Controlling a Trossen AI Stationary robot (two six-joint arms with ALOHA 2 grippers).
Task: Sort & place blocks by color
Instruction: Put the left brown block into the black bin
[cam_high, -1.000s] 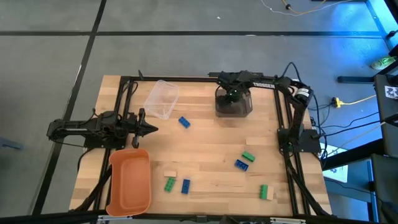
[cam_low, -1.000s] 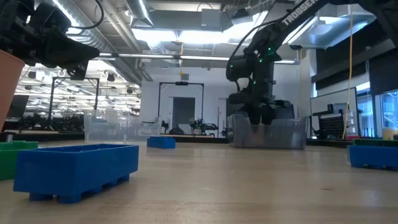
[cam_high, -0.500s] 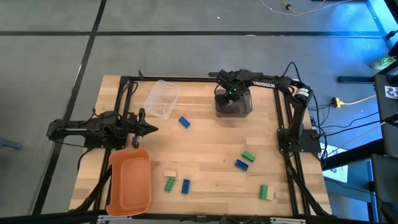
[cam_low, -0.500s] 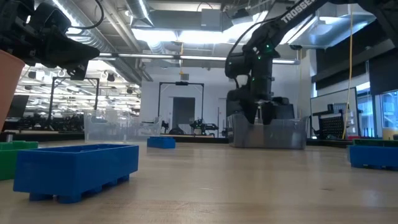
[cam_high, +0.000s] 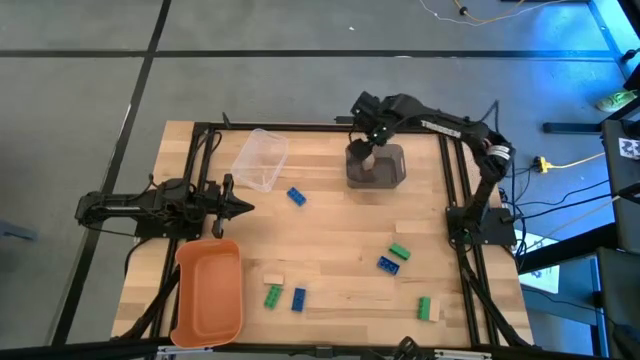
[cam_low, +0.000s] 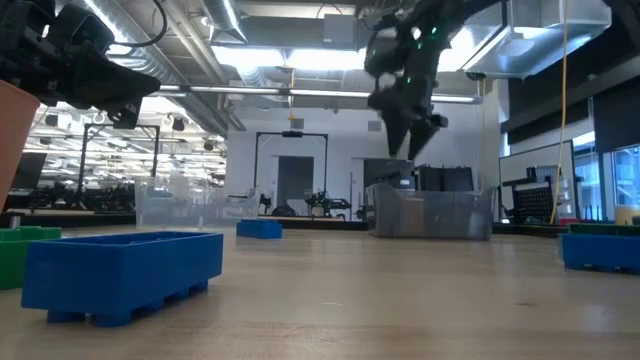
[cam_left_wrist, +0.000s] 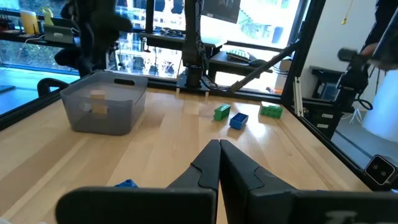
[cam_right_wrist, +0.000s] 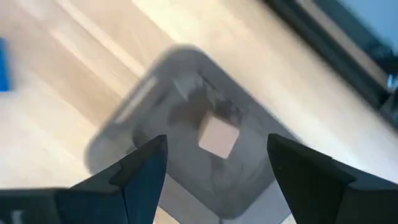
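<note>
I see the wooden desk (cam_high: 330, 240) carrying a clear tub (cam_high: 260, 158), grey bin (cam_high: 377, 166), orange tray (cam_high: 210, 290), and scattered blue, green, tan blocks (cam_high: 297, 196).

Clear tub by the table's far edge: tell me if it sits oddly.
Yes. The clear tub looks turned at an angle to the table edges, unlike the straight grey bin holding a tan block. Nothing spilled beside it.
</note>
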